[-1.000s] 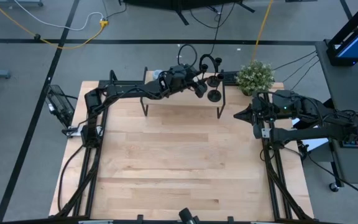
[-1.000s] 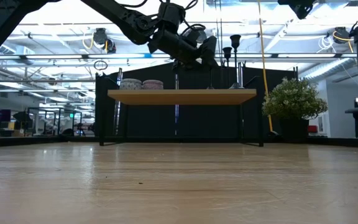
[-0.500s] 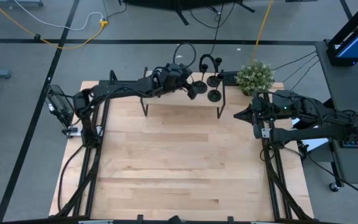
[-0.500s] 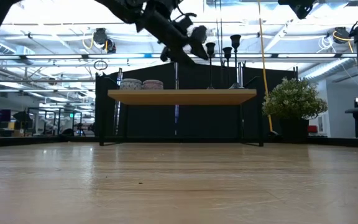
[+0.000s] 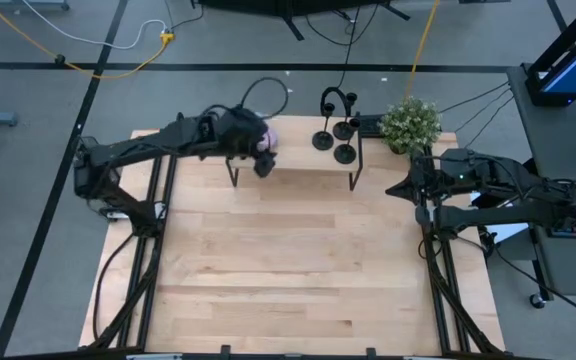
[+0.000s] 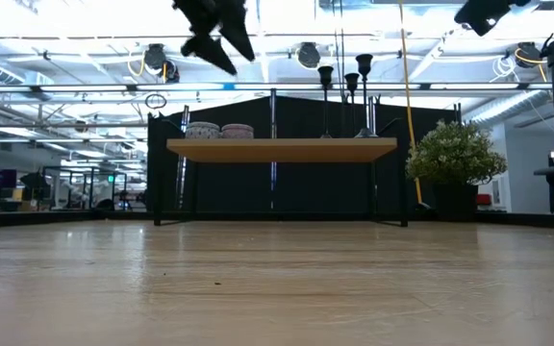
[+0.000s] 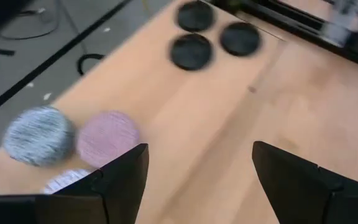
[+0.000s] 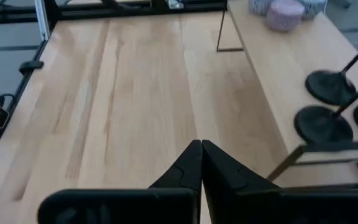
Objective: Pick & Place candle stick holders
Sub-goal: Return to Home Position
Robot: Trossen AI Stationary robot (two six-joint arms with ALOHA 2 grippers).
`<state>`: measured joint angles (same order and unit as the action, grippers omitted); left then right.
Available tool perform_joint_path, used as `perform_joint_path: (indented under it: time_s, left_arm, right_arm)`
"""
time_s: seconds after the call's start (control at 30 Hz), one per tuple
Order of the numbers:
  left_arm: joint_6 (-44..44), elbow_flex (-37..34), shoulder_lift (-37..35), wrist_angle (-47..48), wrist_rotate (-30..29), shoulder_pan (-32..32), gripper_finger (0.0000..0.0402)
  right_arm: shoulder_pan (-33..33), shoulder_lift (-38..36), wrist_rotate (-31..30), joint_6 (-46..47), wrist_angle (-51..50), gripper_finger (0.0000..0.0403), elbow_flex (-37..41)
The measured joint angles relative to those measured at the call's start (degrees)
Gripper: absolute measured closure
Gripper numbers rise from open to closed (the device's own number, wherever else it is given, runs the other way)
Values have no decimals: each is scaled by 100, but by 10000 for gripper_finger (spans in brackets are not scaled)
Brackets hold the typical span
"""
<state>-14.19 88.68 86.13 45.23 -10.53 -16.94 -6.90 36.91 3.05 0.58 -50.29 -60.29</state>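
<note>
Left arm: stretched from the counter's (image 5: 288, 260) left edge; my left tool (image 5: 263, 163) hangs above the shelf's (image 6: 282, 147) left end, fingers spread wide, nothing in them.
Jars: my left wrist view counts three small round jars (image 7: 107, 138) on that end, one blurred; the low view shows only two.
Candle stick holders (image 5: 345, 153): three, clustered on the shelf's right end; the low view shows their stems upright.
Right arm: folded at the counter's right edge; right tool (image 8: 201, 146) clenched, empty.

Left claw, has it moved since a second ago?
Yes. In the high view the left claw has pulled leftward along the shelf, away from the candle stick holders at its right end.
</note>
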Motion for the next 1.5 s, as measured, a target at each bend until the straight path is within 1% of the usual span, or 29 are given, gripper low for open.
perform_joint_path:
  time_s: [0.1, 0.2, 0.27, 0.43, 0.57, 0.67, 0.73, 0.8, 1.0, 1.1, 1.23, 1.33, 1.4, 1.5]
  left_arm:
    - [-3, -12, -196, 250, 1, 424, 107]
    - [-17, -390, -493, -142, -69, 958, 107]
    - [-115, -889, -695, -907, -155, 1346, 107]
    - [-507, -2444, -1379, -2425, -324, 2218, 107]
    - [-850, -3396, -2162, -3045, -776, 2730, 107]
    - [-846, -3998, -2897, -3349, -1129, 3092, 107]
    - [-819, -4377, -3419, -3368, -1363, 3314, 107]
    - [-805, -4682, -3884, -3422, -1503, 3509, 107]
    - [-812, -5533, -4995, -3478, -1577, 3892, 107]
    - [-692, -5971, -5351, -3945, -1775, 4068, 108]
    - [-677, -6505, -5590, -4547, -2007, 4261, 107]
    - [-566, -6811, -5630, -4924, -2104, 4373, 107]
    - [-447, -6972, -5626, -5138, -2211, 4412, 108]
    - [-288, -7085, -5653, -5289, -2310, 4434, 108]
  right_arm:
    - [-2, -29, 0, 86, -166, 403, 0]
    - [0, -33, 0, 304, -268, 403, 0]
    - [-2, -33, 2, 467, -298, 403, 0]
    - [1, -33, 17, 762, -249, 403, 24]
    - [3, -140, -2, 735, -183, 403, 270]
    - [1, -353, -9, 895, -88, 403, 531]
    - [1, -585, -6, 1047, -120, 403, 718]
    - [-1, -885, -14, 1136, -115, 403, 870]
    - [1, -1786, -7, 1248, -39, 403, 1144]
    - [1, -2251, 2, 1438, 269, 403, 1454]
    - [1, -2802, 18, 1688, 925, 403, 2122]
    - [1, -3129, 13, 1823, 948, 403, 2529]
    - [1, -3334, -4, 1823, 914, 403, 2661]
    - [1, -3645, -31, 1799, 944, 403, 2657]
